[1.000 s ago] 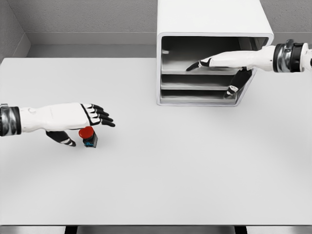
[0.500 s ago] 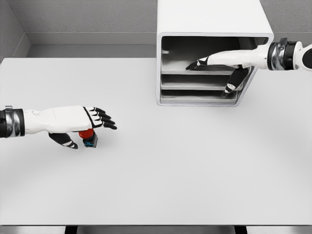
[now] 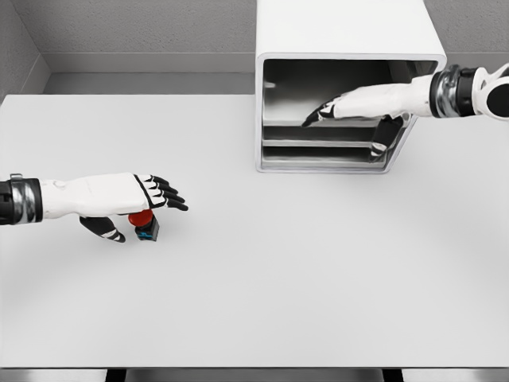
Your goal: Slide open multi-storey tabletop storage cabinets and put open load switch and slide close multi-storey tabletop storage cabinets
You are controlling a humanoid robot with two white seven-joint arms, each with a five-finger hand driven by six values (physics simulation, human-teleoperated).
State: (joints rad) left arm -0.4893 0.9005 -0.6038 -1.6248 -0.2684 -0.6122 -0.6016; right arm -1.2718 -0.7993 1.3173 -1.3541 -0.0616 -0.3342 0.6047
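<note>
Worktop point(image 3: 262, 302), white and broad, fills most of the head view, with a grey wall behind its far edge. Next in size is the white storage cabinet point(image 3: 350, 32), standing at the far side right of the middle, its front open and facing the camera. Inside it, grey shelves point(image 3: 318, 143) lie stacked one above another, the upper part of the cavity dark.

From the right edge comes the right arm point(image 3: 469, 86), white with a metal cuff at the wrist, reaching across the cabinet's front. The right hand point(image 3: 350, 105) is inside the opening at the level of the upper shelf, fingers stretched out flat toward the left and holding nothing; its thumb point(image 3: 383, 142) hangs down beside the lower shelves near the cabinet's right wall.

From the left edge comes the left arm point(image 3: 24, 199), lying low over the worktop. The left hand point(image 3: 119, 195) hovers flat, black fingers extended and slightly spread, thumb pointing down, gripping nothing.

Smallest is the load switch point(image 3: 145, 225), a red knob on a dark body with a blue part, standing on the worktop directly under the left hand's palm and partly hidden by it, well apart from the cabinet. Whether the hand touches the knob cannot be told.
</note>
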